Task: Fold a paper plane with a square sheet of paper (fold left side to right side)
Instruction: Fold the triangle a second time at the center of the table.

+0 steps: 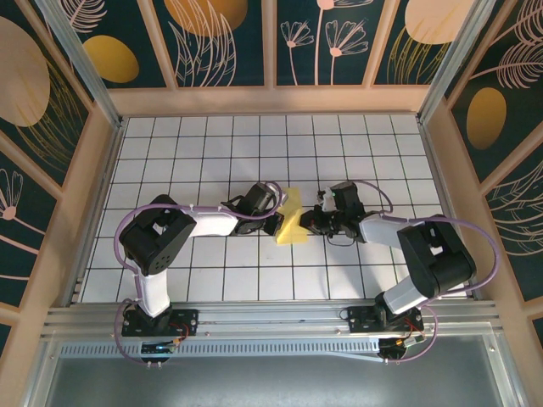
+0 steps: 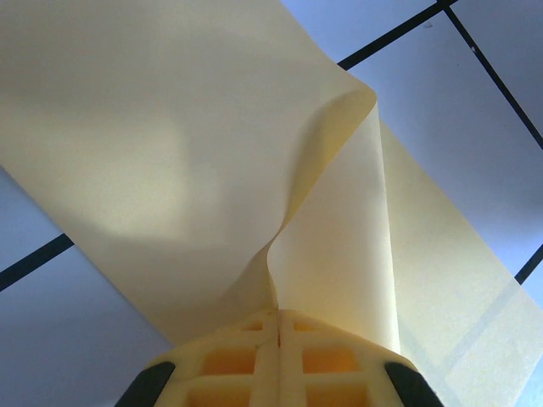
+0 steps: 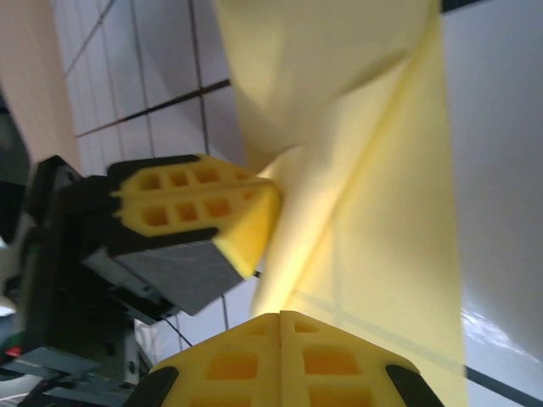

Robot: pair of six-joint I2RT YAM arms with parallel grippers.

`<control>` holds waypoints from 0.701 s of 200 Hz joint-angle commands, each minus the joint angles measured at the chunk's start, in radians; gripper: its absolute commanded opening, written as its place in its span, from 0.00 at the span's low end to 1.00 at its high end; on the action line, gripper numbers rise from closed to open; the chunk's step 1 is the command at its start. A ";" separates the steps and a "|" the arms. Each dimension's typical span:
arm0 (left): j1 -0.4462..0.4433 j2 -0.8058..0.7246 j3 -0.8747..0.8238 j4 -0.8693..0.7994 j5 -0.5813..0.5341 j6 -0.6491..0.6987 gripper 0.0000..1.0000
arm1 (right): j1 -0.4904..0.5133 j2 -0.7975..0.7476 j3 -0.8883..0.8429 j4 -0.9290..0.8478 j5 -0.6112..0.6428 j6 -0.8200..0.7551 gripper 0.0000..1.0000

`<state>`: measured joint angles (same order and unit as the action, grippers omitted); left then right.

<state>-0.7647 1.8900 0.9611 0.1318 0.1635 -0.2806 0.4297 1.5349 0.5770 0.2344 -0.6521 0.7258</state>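
Here, mid-table, the left gripper (image 2: 278, 317) clamps the curled-up sheet of paper (image 2: 170, 153); the right gripper (image 3: 281, 315), fingers pressed together, hovers near its right edge.

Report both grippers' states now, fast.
Left gripper: shut, pinching the square sheet of paper.
Right gripper: shut, empty, above the same sheet.

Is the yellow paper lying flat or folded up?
Partly folded, not flat: the paper curls up off the table where the left gripper pinches its edge.
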 commanded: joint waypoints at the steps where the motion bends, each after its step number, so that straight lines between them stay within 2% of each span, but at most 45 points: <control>1: 0.006 0.032 -0.009 -0.023 -0.008 0.022 0.00 | -0.001 0.057 0.038 0.105 -0.023 0.054 0.00; 140: 0.006 0.036 -0.002 -0.029 -0.005 0.024 0.00 | 0.046 0.214 0.138 0.073 0.006 0.018 0.00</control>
<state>-0.7647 1.8900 0.9611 0.1318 0.1635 -0.2737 0.4633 1.7237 0.6853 0.3111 -0.6548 0.7647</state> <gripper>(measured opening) 0.055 0.052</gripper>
